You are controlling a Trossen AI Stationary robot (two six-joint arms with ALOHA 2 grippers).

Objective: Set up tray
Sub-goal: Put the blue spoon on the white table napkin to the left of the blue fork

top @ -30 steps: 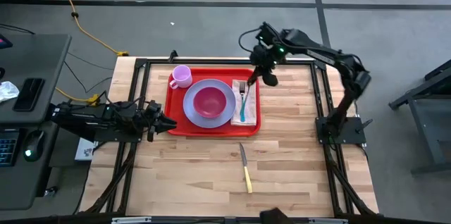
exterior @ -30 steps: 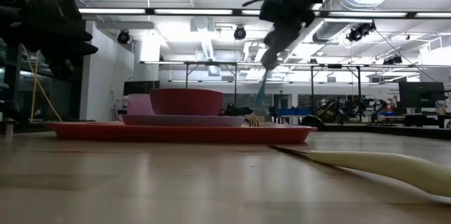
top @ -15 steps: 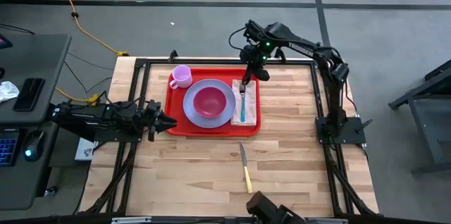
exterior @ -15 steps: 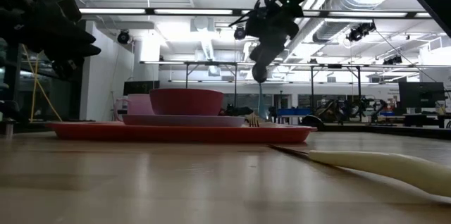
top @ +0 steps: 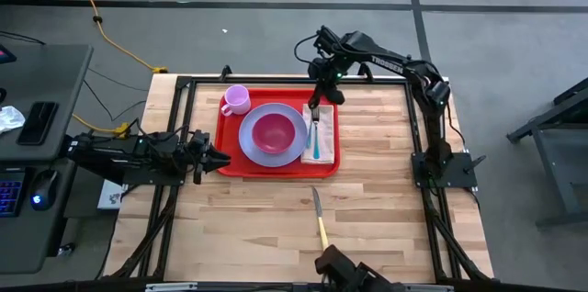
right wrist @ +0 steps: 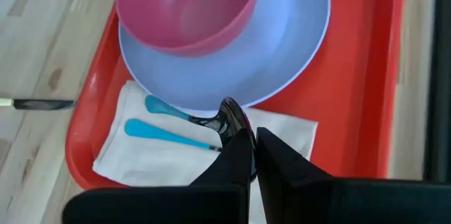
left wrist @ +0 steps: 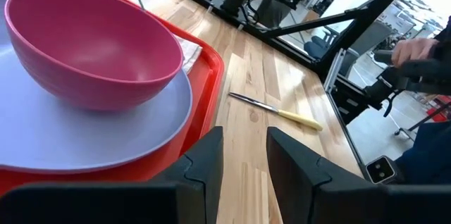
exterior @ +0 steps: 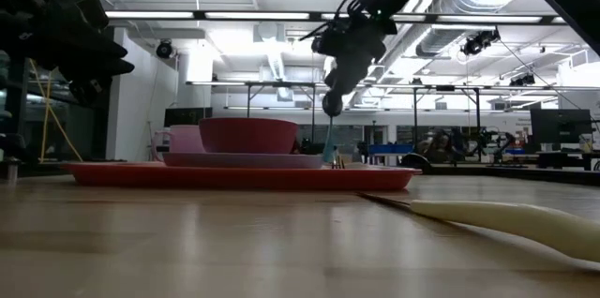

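The red tray [top: 224,150] carries a lavender plate [top: 252,145] with a pink bowl [top: 274,132], a pink cup [top: 236,99] and a white napkin [right wrist: 141,159]. A blue-handled fork [top: 317,143] lies on the napkin. My right gripper [right wrist: 252,150] is above the napkin's far end, shut on a blue-handled spoon [right wrist: 176,111]. My left gripper [left wrist: 243,160] waits open at the table's left edge, beside the tray, with nothing between its fingers. My right gripper pinches the spoon's shiny metal end [right wrist: 231,115] between its two fingers, coming from above and the far right, slanting down. The blue handle [exterior: 330,143] hangs below the fingers toward the napkin. Whether its free end touches the napkin, I cannot tell.
A knife with a pale yellow handle [top: 320,220] lies on the bare wood between the tray and the table's near edge. A person [top: 342,269] shows at the near edge. A black frame runs along the far and side edges of the table.
My right gripper has gone toward the table's left edge and down, from beyond the tray's far right corner to above the napkin. It has stayed shut on the spoon, whose blue handle now hangs lower, close to the napkin.
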